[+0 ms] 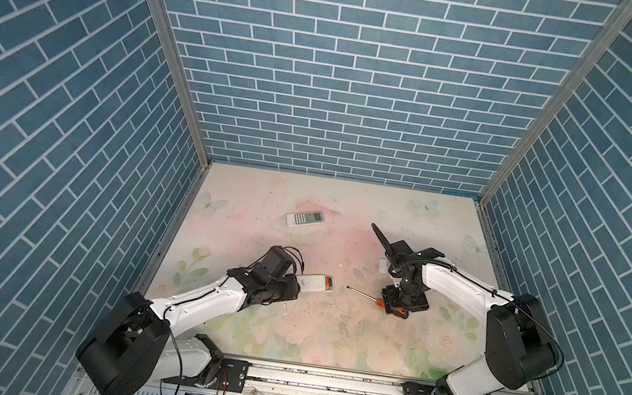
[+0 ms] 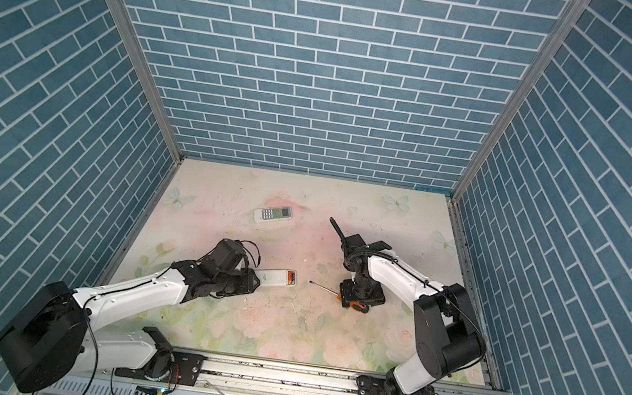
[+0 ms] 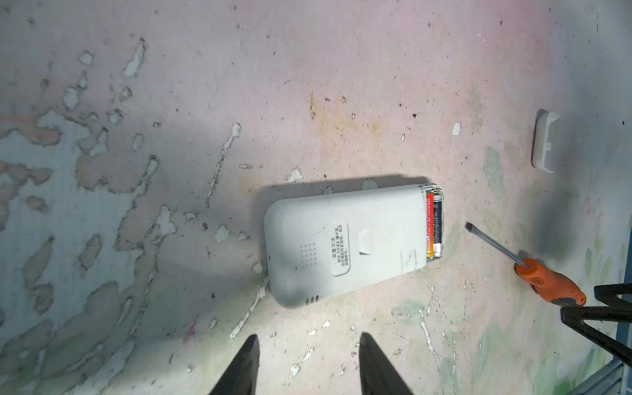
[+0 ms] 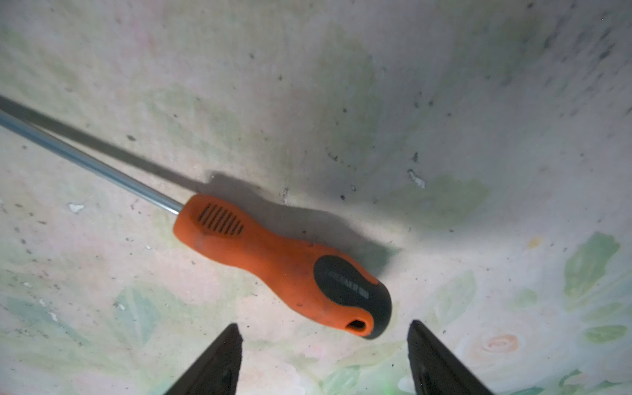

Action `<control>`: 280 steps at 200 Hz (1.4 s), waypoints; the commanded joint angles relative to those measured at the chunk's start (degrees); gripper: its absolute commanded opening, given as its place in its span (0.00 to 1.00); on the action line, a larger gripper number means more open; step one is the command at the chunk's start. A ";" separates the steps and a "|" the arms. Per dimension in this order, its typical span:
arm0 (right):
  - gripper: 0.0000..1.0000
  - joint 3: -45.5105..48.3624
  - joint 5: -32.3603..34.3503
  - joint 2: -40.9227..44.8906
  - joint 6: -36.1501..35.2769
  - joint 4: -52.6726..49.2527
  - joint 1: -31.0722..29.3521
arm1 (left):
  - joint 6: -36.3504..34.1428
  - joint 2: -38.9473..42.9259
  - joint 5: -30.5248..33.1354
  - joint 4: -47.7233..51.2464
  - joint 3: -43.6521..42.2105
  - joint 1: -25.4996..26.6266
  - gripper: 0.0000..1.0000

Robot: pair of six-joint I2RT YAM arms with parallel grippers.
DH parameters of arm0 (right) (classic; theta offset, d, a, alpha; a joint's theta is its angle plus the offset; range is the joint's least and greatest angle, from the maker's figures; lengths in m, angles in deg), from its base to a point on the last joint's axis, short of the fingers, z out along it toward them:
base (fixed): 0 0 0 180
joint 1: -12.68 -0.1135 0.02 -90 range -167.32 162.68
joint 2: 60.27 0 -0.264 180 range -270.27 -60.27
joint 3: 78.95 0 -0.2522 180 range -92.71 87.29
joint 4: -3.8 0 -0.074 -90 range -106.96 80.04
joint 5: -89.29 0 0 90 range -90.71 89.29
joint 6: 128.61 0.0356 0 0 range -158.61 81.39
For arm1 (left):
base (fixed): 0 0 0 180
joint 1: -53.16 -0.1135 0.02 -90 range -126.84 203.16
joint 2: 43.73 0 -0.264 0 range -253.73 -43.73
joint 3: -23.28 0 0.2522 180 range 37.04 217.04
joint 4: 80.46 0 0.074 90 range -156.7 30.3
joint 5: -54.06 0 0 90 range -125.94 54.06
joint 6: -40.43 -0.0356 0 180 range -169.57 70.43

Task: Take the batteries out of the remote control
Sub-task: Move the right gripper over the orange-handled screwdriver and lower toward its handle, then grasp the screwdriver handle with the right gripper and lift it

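Note:
A white remote control (image 3: 345, 239) lies face down on the table, just beyond the tips of my left gripper (image 3: 309, 337), which is open and empty. At the remote's far end the compartment is uncovered, and the batteries (image 3: 434, 225) sit inside it, black, red and gold. Both top views show this remote (image 1: 315, 282) (image 2: 275, 277) with the batteries (image 1: 329, 282) (image 2: 291, 278) at its right end. My right gripper (image 4: 325, 324) hangs open over the butt of the orange-handled screwdriver (image 4: 273, 260), which rests on the table untouched.
A second remote (image 1: 305, 218) (image 2: 272, 213) lies face up farther back. The screwdriver (image 1: 365, 296) (image 3: 547, 280) points its blade at the first remote's open end. A small white cover (image 3: 543, 140) lies beyond the screwdriver. Blue brick walls close three sides.

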 commanded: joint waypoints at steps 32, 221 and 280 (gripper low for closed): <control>0.80 -1.02 -1.83 -3.99 -3.41 0.50 0.98 | 0.09 0.67 0.85 2.30 1.20 -0.21 0.48; 0.60 0.94 -9.42 -2.91 -3.97 2.64 -1.71 | 0.26 -0.33 0.70 0.08 0.16 -0.22 0.48; 0.57 0.30 -7.36 -3.62 -4.17 3.13 -5.35 | 0.43 -0.01 0.58 -0.79 -0.46 -0.22 0.48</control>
